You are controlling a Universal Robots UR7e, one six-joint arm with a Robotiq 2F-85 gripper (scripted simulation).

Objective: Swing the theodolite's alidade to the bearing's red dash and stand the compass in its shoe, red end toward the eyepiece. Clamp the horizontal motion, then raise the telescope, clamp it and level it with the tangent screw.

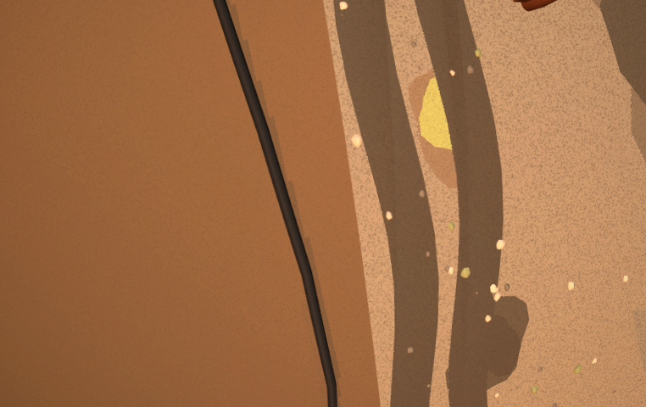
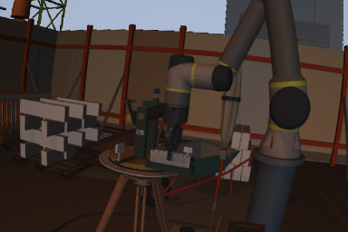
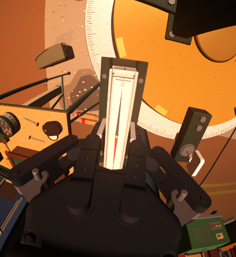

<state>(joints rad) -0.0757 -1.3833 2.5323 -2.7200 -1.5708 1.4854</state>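
The trough compass, a long white box with a thin needle whose red end points toward me, lies in its dark green shoe at the rim of the theodolite's orange plate. In the second side camera the compass sits low on the plate atop the tripod, beside the green standard. The white graduated circle curves around the plate. A green clamp block with a white lever stands to the right. My gripper is closed around the middle of the compass.
The dark telescope body overhangs the plate at the top right. An orange panel with knobs and green rails lies to the left. A tripod carries the instrument. White blocks are stacked far left. The side camera shows sandy ground, a smooth brown surface and a black cable.
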